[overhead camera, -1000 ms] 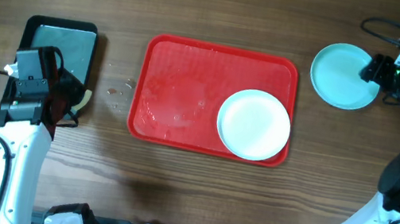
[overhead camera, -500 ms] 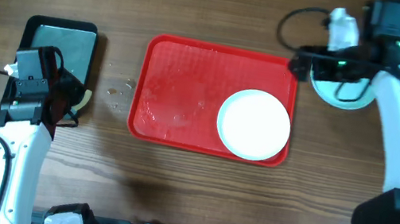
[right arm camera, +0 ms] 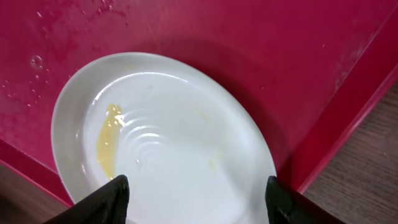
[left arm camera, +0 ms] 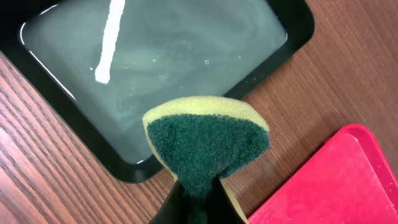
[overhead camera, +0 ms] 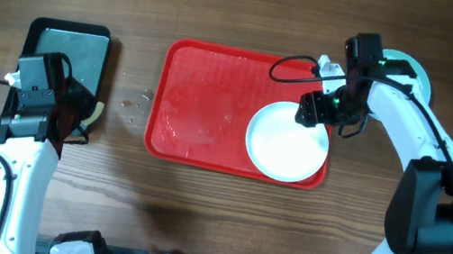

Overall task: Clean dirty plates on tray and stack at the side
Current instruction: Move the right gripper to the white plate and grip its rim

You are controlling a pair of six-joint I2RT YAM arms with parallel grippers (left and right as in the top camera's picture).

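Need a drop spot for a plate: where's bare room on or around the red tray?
Free: red tray, wet left half, left rim to white plate; the wood on its robot side; the strip between it and the dark tray. Crowded: its right end, with the right gripper over the white plate and an aqua plate beyond.

Robot lab setup: wood-grain table (overhead camera: 193, 222), 2 cabled arms (overhead camera: 408, 106).

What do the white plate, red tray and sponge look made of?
The plate: glossy, probably glazed ceramic or melamine, going by its sharp highlights. The tray: likely plastic, with a fine textured surface and moulded rim. The sponge: porous yellow foam with a fibrous dark green scouring face.
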